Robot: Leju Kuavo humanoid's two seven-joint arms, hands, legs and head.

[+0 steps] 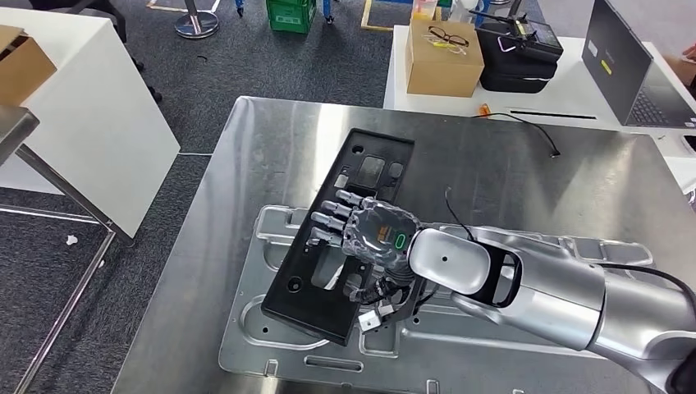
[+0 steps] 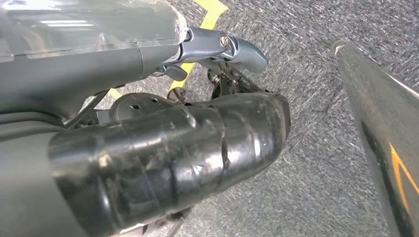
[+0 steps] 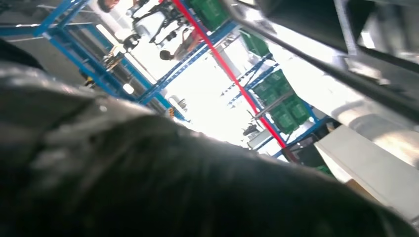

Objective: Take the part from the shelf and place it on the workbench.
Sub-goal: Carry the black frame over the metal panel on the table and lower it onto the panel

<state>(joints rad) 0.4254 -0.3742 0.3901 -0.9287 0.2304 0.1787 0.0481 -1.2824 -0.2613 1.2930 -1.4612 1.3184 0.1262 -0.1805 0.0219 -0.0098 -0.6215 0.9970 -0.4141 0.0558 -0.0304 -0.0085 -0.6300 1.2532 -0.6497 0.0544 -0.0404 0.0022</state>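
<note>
Right hand: my right hand (image 1: 361,234) lies over the black panel (image 1: 341,234), fingers (image 1: 328,220) stretched out flat on its top face, so I read it as resting on the panel, not holding it.
Right arm: the silver arm (image 1: 542,287) comes in from the lower right across the steel table (image 1: 509,164).
Black panel: long, flat, with cut-outs; it runs slantwise under my right hand, the far end reaching past the fingertips and the near end sticking out toward me.
Steel plate: a pressed metal plate (image 1: 271,328) lies flat on the table just beneath the hand; the panel's near half rests over it.
Left hand: my left hand (image 2: 168,158) hangs over grey carpet (image 2: 316,163); I cannot tell from this close whether its fingers are apart or curled.
Cardboard box: a closed box (image 1: 443,57) sits on the white table (image 1: 566,90) well beyond my right hand, with a pair of glasses (image 1: 447,37) on its lid; what is inside I cannot tell.
Black case: a closed case (image 1: 517,53) stands just beside that box.
Green crate: a crate (image 1: 291,15) sits on the floor far ahead of the hand.
</note>
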